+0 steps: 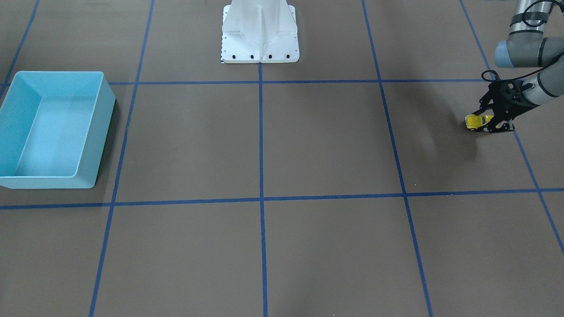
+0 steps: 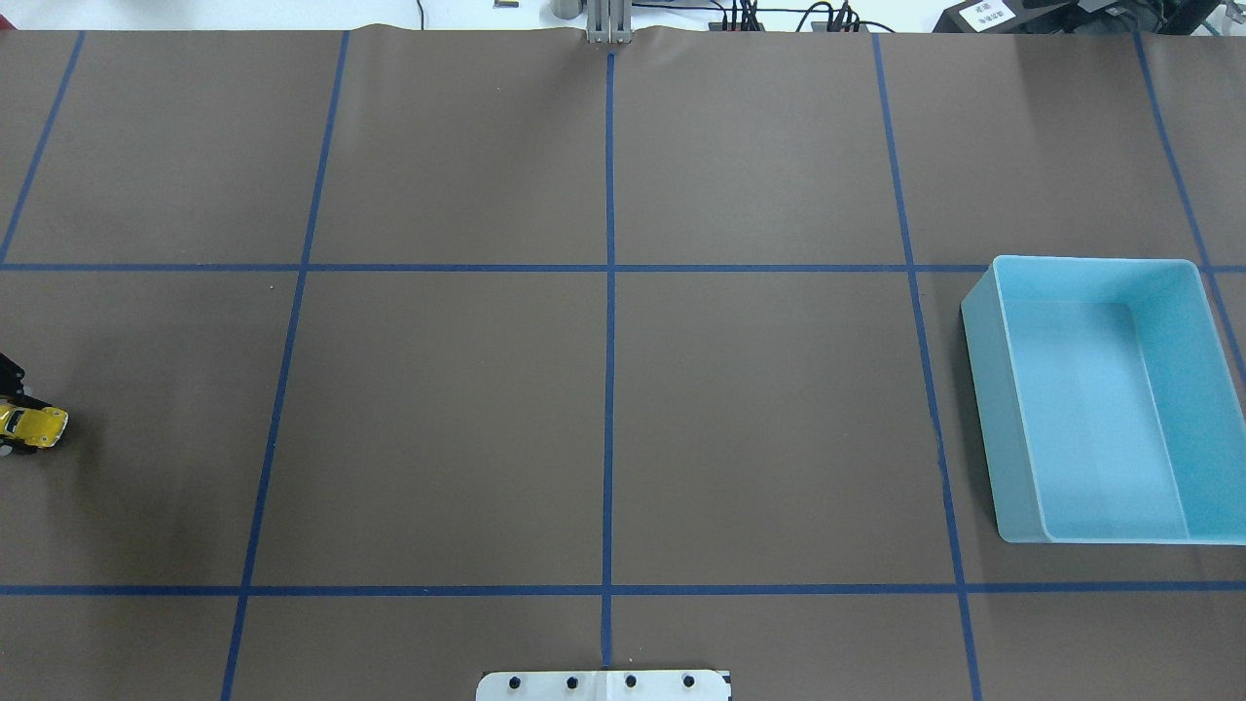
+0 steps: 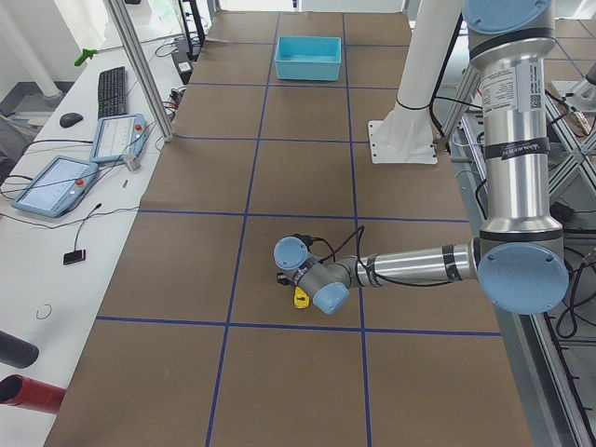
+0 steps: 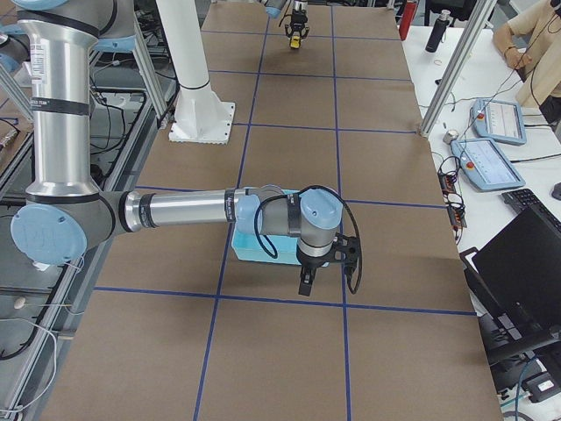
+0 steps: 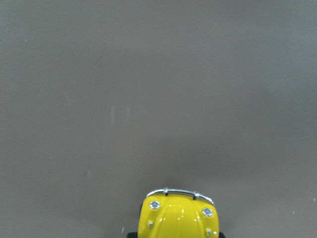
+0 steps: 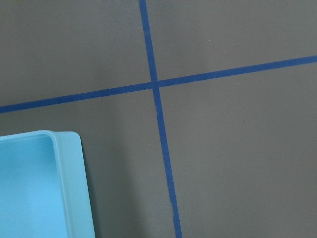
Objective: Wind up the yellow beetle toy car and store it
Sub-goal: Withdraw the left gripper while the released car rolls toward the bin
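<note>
The yellow beetle toy car (image 1: 476, 121) is at the table's end on my left, low at the table surface. My left gripper (image 1: 490, 122) is shut on its rear half, fingers on both sides. The car also shows at the left edge of the overhead view (image 2: 35, 425), under the near arm in the exterior left view (image 3: 301, 297), and its hood fills the bottom of the left wrist view (image 5: 179, 216). The light blue bin (image 1: 100, 132) stands empty at the opposite end (image 2: 981, 389). My right gripper (image 4: 306, 283) hangs above the table beside the bin's corner (image 6: 74, 188); it is open.
The white robot base (image 1: 260, 39) stands at the middle of the robot-side edge. Blue tape lines (image 2: 609, 389) divide the brown table into squares. Tablets and a keyboard (image 3: 113, 88) lie on the side table beyond the far edge.
</note>
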{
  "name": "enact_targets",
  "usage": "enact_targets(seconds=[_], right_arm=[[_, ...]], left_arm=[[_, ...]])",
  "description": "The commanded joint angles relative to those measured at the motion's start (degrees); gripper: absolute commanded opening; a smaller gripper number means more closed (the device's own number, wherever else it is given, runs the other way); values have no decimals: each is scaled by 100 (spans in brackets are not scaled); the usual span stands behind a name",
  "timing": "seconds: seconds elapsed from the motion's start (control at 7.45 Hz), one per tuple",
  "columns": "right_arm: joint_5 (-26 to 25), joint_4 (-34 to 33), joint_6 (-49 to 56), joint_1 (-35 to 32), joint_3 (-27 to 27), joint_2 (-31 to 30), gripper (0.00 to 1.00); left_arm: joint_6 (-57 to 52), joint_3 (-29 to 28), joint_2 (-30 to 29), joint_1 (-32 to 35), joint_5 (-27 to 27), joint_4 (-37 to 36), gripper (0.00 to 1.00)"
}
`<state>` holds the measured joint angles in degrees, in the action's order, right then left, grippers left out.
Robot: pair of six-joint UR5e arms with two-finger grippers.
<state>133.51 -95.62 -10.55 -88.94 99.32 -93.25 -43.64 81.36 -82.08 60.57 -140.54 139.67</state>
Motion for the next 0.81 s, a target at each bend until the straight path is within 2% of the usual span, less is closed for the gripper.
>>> enact_targets(seconds=[0.0, 0.67], right_arm=[[0, 0, 0, 0, 0, 0, 100], [0, -9, 0, 0, 0, 0, 100]], left_arm=[[-92, -68, 103, 182, -17, 8, 99], [-92, -77, 139, 341, -201, -1, 100]])
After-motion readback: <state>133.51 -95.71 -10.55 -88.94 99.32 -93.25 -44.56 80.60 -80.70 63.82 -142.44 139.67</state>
